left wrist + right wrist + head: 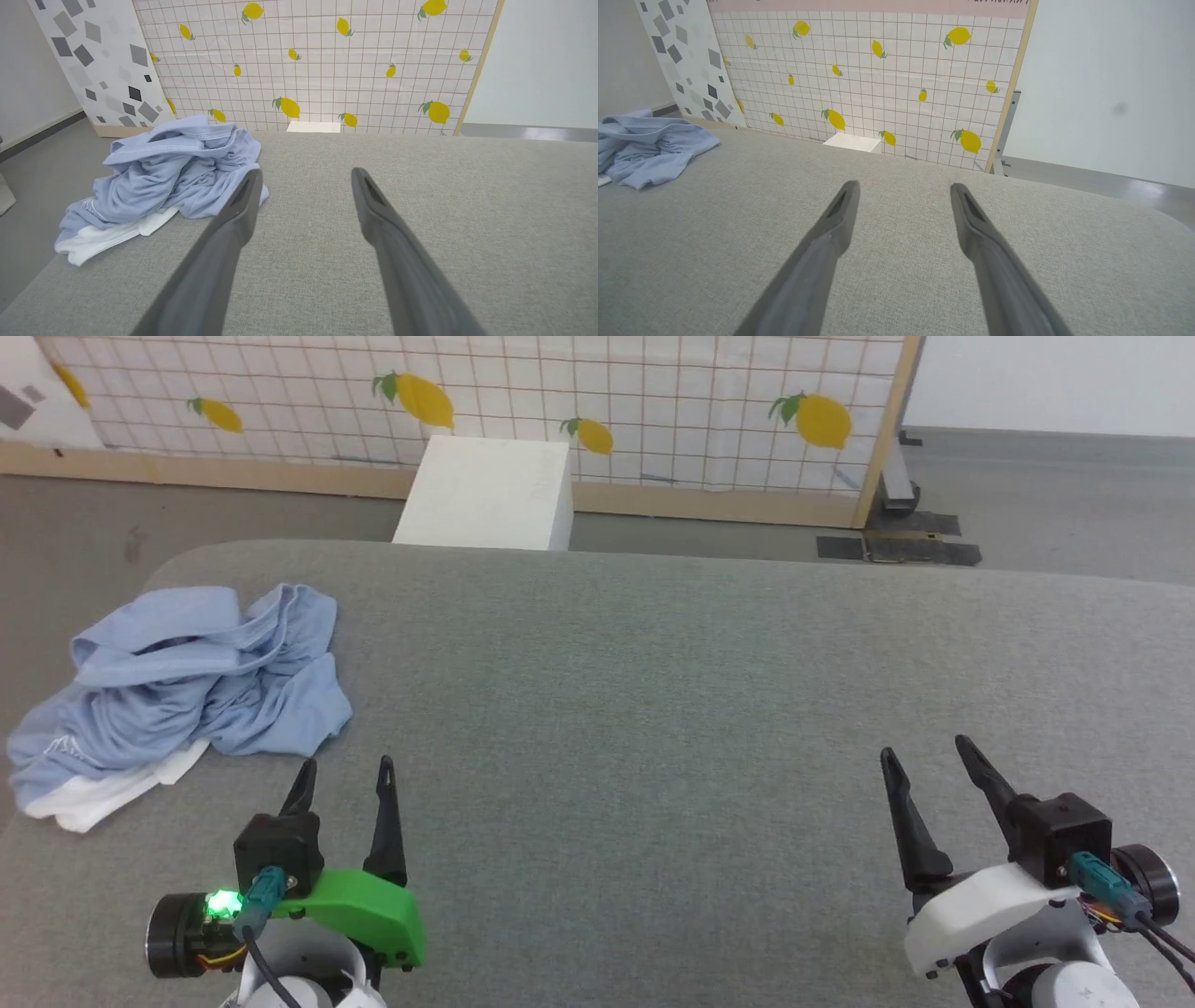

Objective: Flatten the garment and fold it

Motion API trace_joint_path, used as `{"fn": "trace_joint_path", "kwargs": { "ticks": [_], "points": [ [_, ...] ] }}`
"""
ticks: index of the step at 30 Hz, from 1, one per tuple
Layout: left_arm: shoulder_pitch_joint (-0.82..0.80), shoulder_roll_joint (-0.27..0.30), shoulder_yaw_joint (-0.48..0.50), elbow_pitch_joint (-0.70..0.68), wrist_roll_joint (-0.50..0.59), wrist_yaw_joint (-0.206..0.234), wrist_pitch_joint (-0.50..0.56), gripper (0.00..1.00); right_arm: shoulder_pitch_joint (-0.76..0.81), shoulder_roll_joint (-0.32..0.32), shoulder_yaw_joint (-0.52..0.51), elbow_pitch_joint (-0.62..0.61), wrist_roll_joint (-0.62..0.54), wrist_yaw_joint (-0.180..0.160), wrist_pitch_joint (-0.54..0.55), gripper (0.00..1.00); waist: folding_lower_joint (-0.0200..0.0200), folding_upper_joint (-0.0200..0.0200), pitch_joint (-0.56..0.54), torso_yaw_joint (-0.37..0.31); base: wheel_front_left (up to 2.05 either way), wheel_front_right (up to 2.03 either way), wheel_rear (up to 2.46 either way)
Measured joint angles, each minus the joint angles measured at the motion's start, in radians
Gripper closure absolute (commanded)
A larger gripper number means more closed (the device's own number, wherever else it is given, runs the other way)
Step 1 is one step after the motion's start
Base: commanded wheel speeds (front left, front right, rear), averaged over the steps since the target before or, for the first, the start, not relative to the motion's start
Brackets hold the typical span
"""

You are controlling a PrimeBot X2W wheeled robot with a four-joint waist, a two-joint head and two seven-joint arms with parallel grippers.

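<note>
Left end effector (347,763) and right end effector (924,747), fingers spread, empty

Open grey surface (653,709) spreads ahead and right; the garment (187,681) lies heaped at its left edge

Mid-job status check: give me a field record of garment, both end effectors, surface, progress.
garment: light-blue, crumpled heap, white part at its near edge, on the surface's left end
left end effector: open, empty, just beside the heap, not touching
right end effector: open, empty, over bare surface, far from the heap
surface: grey fabric
progress: flattening not yet begun
</note>
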Motion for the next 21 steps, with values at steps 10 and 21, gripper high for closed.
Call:
{"fn": "trace_joint_path", "kwargs": {
  "ticks": [10, 21],
  "points": [
    [0.0, 0.003, 0.001, 0.001, -0.017, 0.018, -0.021, 0.0, 0.0, 0.0, 0.011, 0.006, 0.009, 0.0, -0.009, 0.0, 0.0, 0.0, 0.001, 0.062, 0.0, 0.0, 0.0],
    [0.001, 0.008, 0.003, 0.001, -0.051, 0.036, -0.048, 0.0, -0.001, 0.0, 0.033, 0.014, 0.025, 0.0, -0.023, 0.0, 0.0, 0.0, 0.002, 0.14, 0.0, 0.0, 0.0]
  ]
}}
